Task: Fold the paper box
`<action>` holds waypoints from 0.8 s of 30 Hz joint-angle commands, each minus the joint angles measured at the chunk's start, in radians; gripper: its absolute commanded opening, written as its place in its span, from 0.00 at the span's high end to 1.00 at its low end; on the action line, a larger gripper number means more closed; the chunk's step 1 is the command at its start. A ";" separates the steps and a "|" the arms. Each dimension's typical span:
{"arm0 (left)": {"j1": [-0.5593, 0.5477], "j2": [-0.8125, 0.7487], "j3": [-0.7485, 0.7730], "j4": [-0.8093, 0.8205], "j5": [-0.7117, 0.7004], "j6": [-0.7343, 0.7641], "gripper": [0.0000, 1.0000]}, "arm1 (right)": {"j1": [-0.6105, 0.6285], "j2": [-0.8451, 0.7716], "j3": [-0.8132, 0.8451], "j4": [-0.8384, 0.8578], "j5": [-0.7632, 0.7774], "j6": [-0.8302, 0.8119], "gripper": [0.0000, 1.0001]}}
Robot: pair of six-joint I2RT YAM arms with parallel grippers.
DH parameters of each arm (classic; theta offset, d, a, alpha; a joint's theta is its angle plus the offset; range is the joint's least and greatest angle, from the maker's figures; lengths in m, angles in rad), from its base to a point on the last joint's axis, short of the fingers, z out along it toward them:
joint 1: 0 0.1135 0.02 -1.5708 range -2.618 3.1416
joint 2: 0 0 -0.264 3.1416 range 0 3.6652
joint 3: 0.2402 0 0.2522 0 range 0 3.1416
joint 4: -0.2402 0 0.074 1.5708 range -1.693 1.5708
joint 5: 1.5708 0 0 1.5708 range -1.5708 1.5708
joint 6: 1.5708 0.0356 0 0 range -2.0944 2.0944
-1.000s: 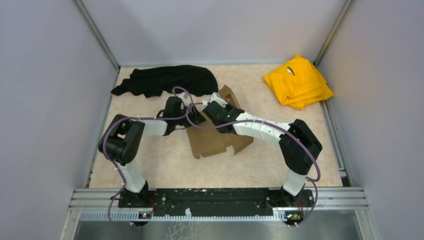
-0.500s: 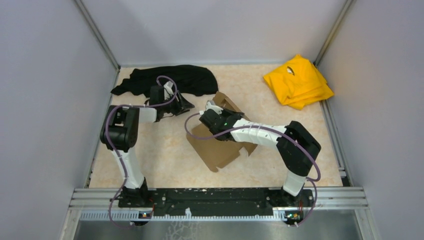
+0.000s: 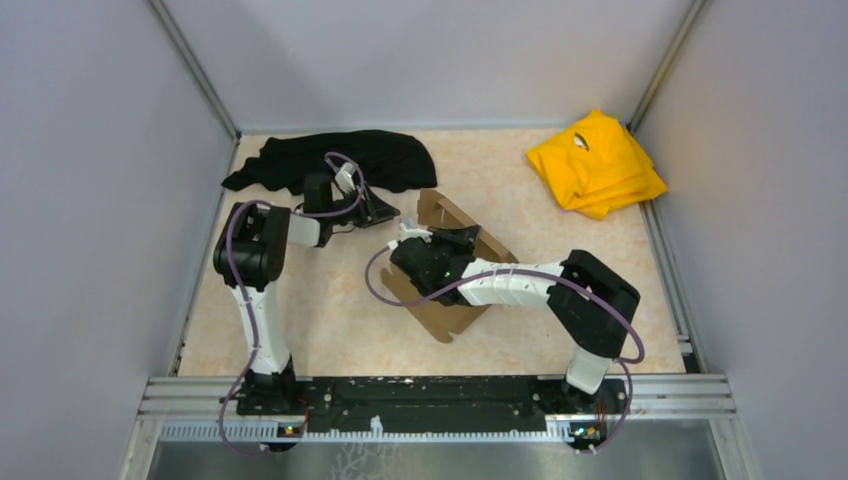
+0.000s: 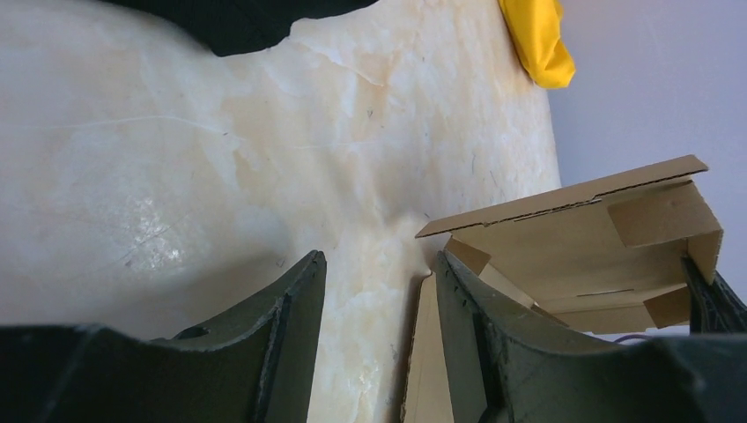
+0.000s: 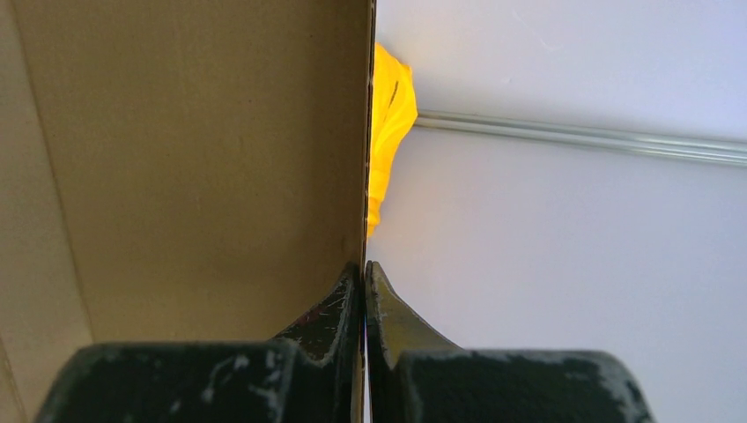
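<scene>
Right tool pinches a raised wall of the plain brown cardboard box; left tool hangs half-open, empty, just beside it.

Right gripper, jaws pressed together on the thin edge of an upright panel of the paper box. Brown cardboard fills the left half; a faint line at far left may be a crease. Behind the edge: yellow cloth, grey wall, metal rail.
</scene>
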 commanded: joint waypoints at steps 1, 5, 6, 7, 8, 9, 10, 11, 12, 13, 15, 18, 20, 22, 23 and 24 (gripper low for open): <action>0.000 0.026 -0.005 0.139 0.083 0.010 0.44 | 0.031 -0.035 -0.057 0.216 0.101 -0.157 1.00; 0.001 0.041 -0.018 0.266 0.134 -0.011 0.43 | 0.049 -0.034 -0.080 0.222 0.100 -0.142 1.00; 0.001 0.049 -0.021 0.295 0.145 -0.018 0.42 | 0.053 -0.036 -0.074 0.207 0.094 -0.111 1.00; 0.000 0.059 -0.021 0.324 0.159 -0.025 0.42 | 0.056 -0.038 -0.066 0.156 0.087 -0.080 1.00; 0.001 0.069 -0.021 0.354 0.171 -0.035 0.42 | 0.058 -0.037 -0.056 0.116 0.078 -0.052 1.00; 0.001 0.081 -0.017 0.381 0.180 -0.050 0.42 | 0.060 -0.036 -0.048 0.094 0.074 -0.035 1.00; 0.000 0.094 -0.008 0.409 0.190 -0.064 0.42 | 0.063 -0.036 -0.046 0.087 0.074 -0.031 1.00; 0.000 0.107 0.001 0.431 0.199 -0.078 0.42 | 0.066 -0.033 -0.048 0.086 0.077 -0.033 1.00; 0.000 0.120 0.011 0.447 0.206 -0.091 0.42 | 0.070 -0.032 -0.048 0.087 0.082 -0.037 1.00; -0.001 0.132 0.022 0.464 0.212 -0.100 0.42 | 0.075 -0.030 -0.048 0.088 0.083 -0.038 1.00; -0.004 0.146 0.040 0.489 0.223 -0.118 0.42 | 0.080 -0.026 -0.047 0.086 0.085 -0.037 1.00; -0.013 0.156 0.060 0.486 0.223 -0.106 0.42 | 0.084 -0.023 -0.044 0.071 0.087 -0.023 1.00; -0.025 0.166 0.075 0.500 0.227 -0.102 0.42 | 0.088 -0.024 -0.040 0.056 0.082 -0.008 1.00; -0.036 0.182 0.092 0.523 0.227 -0.102 0.40 | 0.091 -0.025 -0.036 0.039 0.074 0.012 1.00; -0.040 0.192 0.101 0.536 0.231 -0.107 0.40 | 0.092 -0.024 -0.029 0.025 0.067 0.024 1.00; -0.044 0.202 0.107 0.567 0.234 -0.113 0.39 | 0.093 -0.026 -0.027 0.013 0.061 0.037 1.00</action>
